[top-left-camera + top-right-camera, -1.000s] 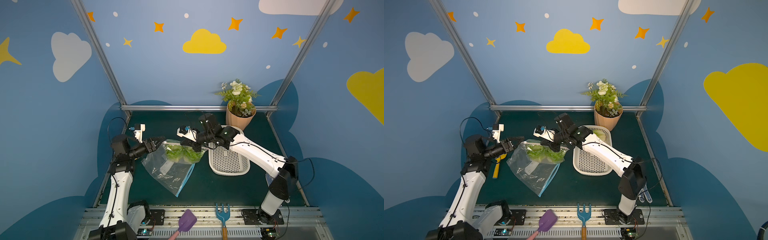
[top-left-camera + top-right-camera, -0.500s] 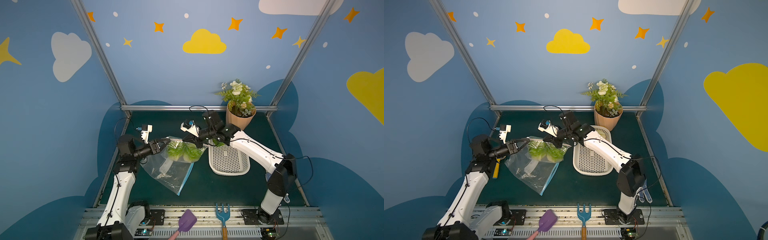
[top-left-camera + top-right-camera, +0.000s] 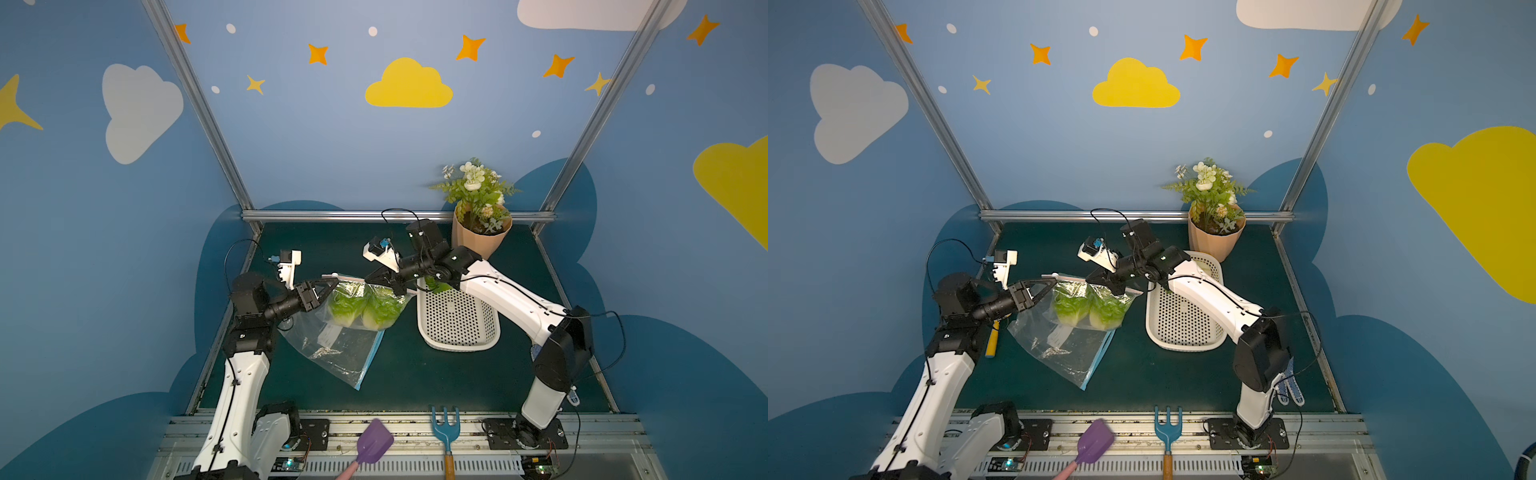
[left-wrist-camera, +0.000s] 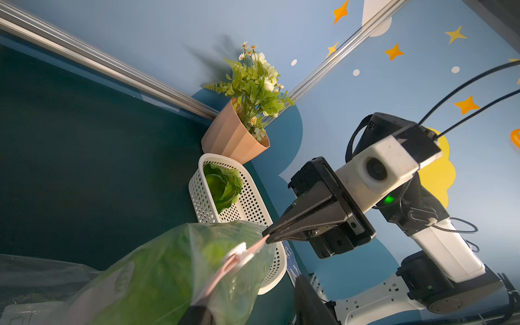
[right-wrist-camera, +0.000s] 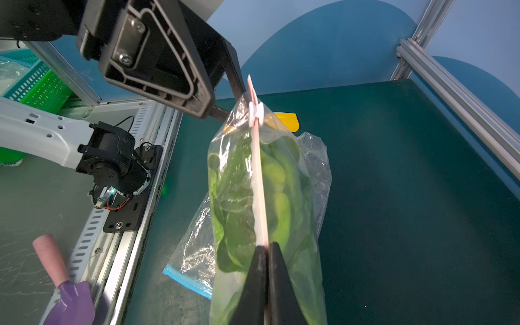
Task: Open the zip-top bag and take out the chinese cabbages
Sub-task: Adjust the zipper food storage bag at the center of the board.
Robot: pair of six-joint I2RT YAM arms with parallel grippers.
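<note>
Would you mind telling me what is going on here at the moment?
The zip-top bag is held up by its top strip. The right hand is shut on the strip near its middle; the left hand is at the slider end, grip unclear. Two chinese cabbages are inside; a third cabbage lies in the white basket.

No words or numbers can be read here. The bag has a small white label on it, but the print is too tiny and blurry to make out.
</note>
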